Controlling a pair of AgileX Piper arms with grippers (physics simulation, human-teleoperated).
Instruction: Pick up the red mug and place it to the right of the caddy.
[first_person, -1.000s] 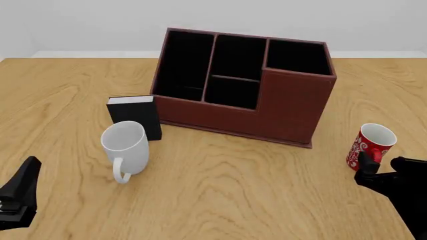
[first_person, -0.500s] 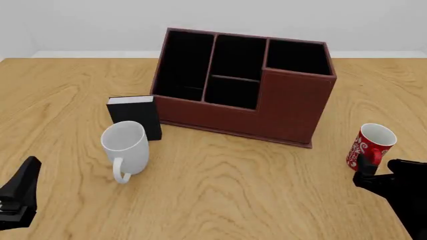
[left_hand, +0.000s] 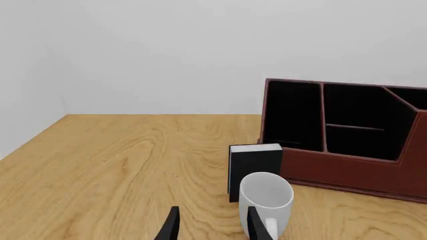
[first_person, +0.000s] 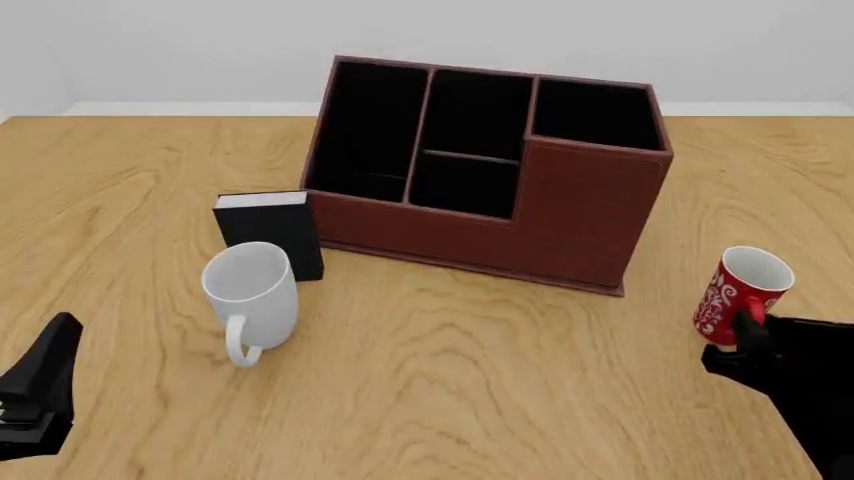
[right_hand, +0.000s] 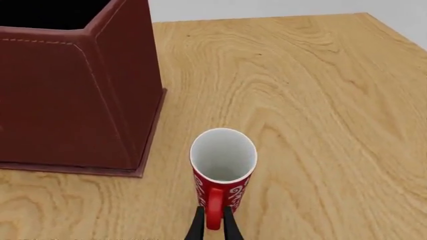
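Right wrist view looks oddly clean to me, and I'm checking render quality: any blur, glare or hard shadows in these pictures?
Right wrist view: sharp throughout, small red swirl-patterned mug shows no glare; only a soft shadow edges the reddish-brown leather-like caddy. Front view: even, flat lighting, with faint shadows on the wooden table. Left wrist view: the plain white mug is crisp, without highlights.

Bright, even, sharp, faintly shadowed renders
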